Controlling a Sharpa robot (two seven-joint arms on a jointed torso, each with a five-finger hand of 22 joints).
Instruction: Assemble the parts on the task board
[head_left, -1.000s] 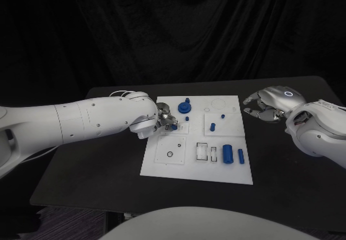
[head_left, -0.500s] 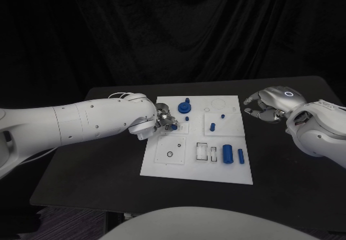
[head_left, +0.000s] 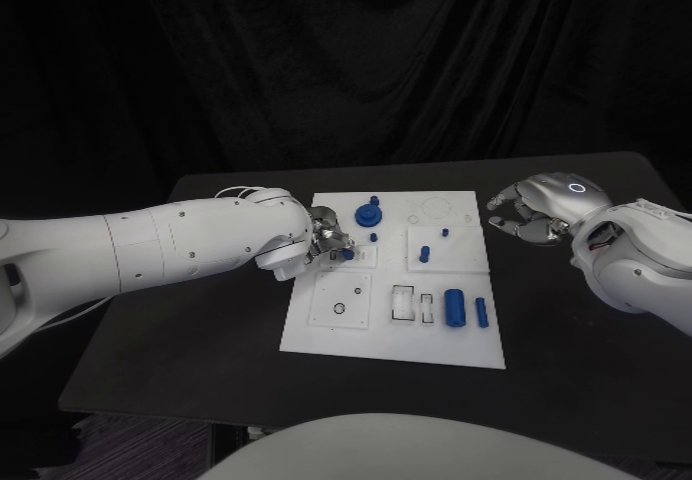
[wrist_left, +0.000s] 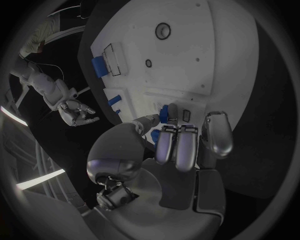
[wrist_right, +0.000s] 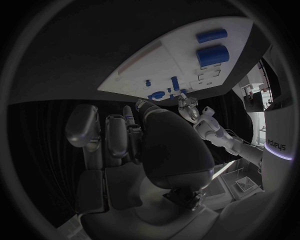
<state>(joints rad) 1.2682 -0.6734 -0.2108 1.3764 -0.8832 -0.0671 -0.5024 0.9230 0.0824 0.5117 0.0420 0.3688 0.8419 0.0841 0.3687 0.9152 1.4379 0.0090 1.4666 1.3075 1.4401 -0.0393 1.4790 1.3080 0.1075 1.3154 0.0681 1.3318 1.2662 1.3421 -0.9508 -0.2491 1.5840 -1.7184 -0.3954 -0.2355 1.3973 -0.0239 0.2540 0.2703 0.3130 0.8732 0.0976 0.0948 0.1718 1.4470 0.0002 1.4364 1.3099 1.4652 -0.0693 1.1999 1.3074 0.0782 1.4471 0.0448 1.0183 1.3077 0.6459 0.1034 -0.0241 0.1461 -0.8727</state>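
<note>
The task board (head_left: 392, 340) is a flat white plate in the middle of the black table (head_left: 188, 340). It has small square and round marks on it, and little blue parts sit here and there. A fat blue roller (head_left: 454, 306) and a thin blue bar (head_left: 480, 313) lie side by side near the board's front right corner. A blue knobby piece (head_left: 369, 213) stands near the far edge, and two small blue pegs (head_left: 426, 252) stand in the middle of the board. The left hand (head_left: 326, 243) is over the left side of the board. Its thumb and one finger pinch a small blue part (wrist_left: 164, 113) just above the white plate, and its other fingers are bent close together. The right hand (head_left: 529, 212) hangs over the dark table to the right of the board, not touching it. Its fingers are curled in and nothing is in them. Black curtains (head_left: 375, 80) hang behind the table.
</note>
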